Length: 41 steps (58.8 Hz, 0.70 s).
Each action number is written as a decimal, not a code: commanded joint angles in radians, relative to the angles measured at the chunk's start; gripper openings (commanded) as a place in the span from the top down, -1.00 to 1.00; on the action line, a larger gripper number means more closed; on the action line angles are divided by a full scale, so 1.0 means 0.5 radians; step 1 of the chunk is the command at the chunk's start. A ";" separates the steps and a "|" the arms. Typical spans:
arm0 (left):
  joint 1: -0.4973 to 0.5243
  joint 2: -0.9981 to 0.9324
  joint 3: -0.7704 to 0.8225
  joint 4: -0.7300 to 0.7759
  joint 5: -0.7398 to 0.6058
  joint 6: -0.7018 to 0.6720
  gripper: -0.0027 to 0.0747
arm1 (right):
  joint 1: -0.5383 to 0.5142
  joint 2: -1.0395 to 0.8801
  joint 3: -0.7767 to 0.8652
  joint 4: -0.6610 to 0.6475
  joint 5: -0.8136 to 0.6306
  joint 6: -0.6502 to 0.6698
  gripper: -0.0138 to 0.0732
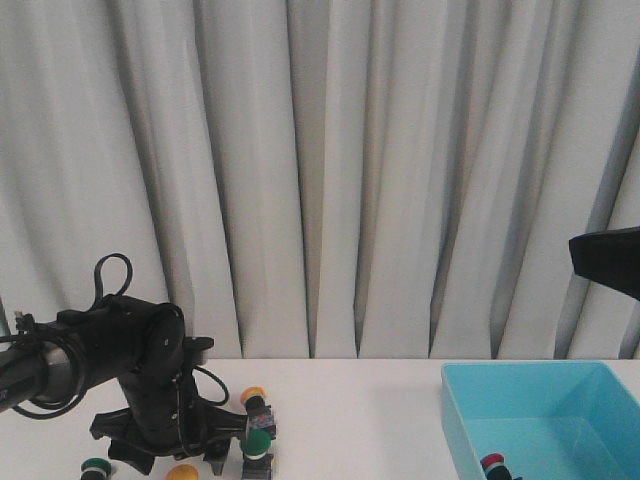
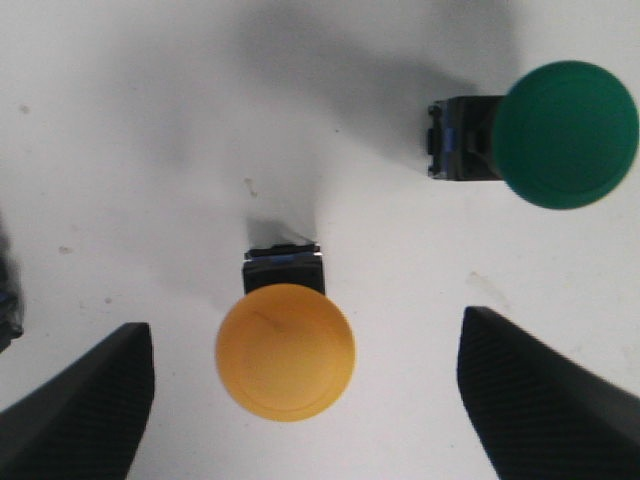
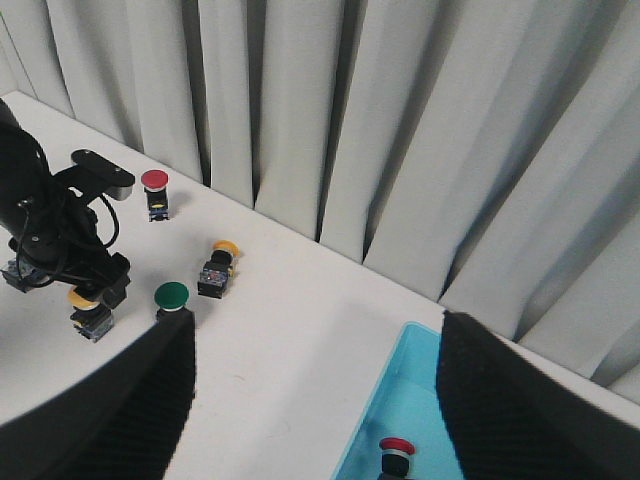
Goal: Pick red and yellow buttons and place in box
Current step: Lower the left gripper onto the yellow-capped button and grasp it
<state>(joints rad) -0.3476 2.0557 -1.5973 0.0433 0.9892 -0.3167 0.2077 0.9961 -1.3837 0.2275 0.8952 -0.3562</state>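
Left gripper [image 2: 290, 400], lowered to the table [image 2: 150, 130] with jaws spread wide and holding nothing; one yellow button [image 2: 285, 350] stands between its fingers [image 2: 85, 415], touching neither, cap toward the camera and black body beyond it. Just outside the gripper's far finger stands one green button [image 2: 565, 135] upright, cap pointing up. In the front view the same arm crouches over the yellow button [image 1: 182, 472], with a green button [image 1: 257, 443] just beside the gripper and a second yellow button [image 1: 255, 400] lying a little beyond that; another green-capped button [image 1: 96, 466] sits on the arm's other side. The right wrist view adds one red button [image 3: 154, 184] standing near the curtain [image 3: 330, 110], behind the left arm. Buttons counted on the table: two yellow, two green, one red. Right gripper [image 3: 315, 400], raised well above the table and far from the left, jaws wide apart and empty. Below it, well apart from the loose buttons, is the box [image 1: 470, 430], a light blue bin holding one red button [image 3: 396, 452] near its front wall; no other button can be made out inside it.
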 commanded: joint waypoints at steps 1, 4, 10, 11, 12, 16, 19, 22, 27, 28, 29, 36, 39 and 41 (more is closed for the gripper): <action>0.012 -0.091 -0.056 -0.038 -0.014 0.000 -0.60 | 0.006 -0.016 -0.052 0.013 -0.120 0.005 -0.44; 0.019 -0.064 -0.056 -0.076 0.001 0.000 -0.60 | 0.006 -0.016 -0.052 0.013 -0.117 0.005 -0.44; 0.019 -0.011 -0.058 -0.113 0.034 0.026 -0.60 | 0.006 -0.016 -0.052 0.011 -0.113 0.005 -0.44; 0.019 -0.005 -0.058 -0.118 0.034 0.036 -0.60 | 0.006 -0.016 -0.052 0.011 -0.113 0.005 -0.44; 0.019 0.000 -0.058 -0.118 0.034 0.041 -0.60 | 0.006 -0.016 -0.052 0.011 -0.111 0.005 -0.44; 0.019 0.018 -0.058 -0.118 0.037 0.049 -0.60 | 0.006 -0.016 -0.052 0.011 -0.109 0.005 -0.44; 0.019 0.023 -0.058 -0.116 0.037 0.049 -0.60 | 0.006 -0.016 -0.052 0.011 -0.109 0.005 -0.44; 0.019 0.025 -0.058 -0.109 0.032 0.049 -0.60 | 0.006 -0.016 -0.052 0.011 -0.109 0.005 -0.44; 0.019 0.027 -0.058 -0.109 -0.008 0.052 -0.60 | 0.006 -0.016 -0.052 0.011 -0.109 0.005 -0.44; 0.019 0.027 -0.058 -0.109 -0.017 0.052 -0.60 | 0.006 -0.016 -0.052 0.011 -0.109 0.005 -0.44; 0.019 0.027 -0.058 -0.109 -0.027 0.052 -0.60 | 0.006 -0.016 -0.052 0.011 -0.109 0.005 -0.44; 0.019 0.027 -0.058 -0.109 -0.058 0.052 -0.60 | 0.006 -0.016 -0.052 0.011 -0.105 0.005 -0.44; 0.019 0.027 -0.058 -0.109 -0.064 0.052 -0.60 | 0.006 -0.016 -0.052 0.011 -0.103 0.005 -0.44; 0.019 0.027 -0.058 -0.109 -0.065 0.052 -0.60 | 0.006 -0.016 -0.052 0.011 -0.103 0.005 -0.44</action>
<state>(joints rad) -0.3385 2.1243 -1.5973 -0.0064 0.9798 -0.2878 0.2077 0.9961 -1.3837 0.2275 0.9046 -0.3562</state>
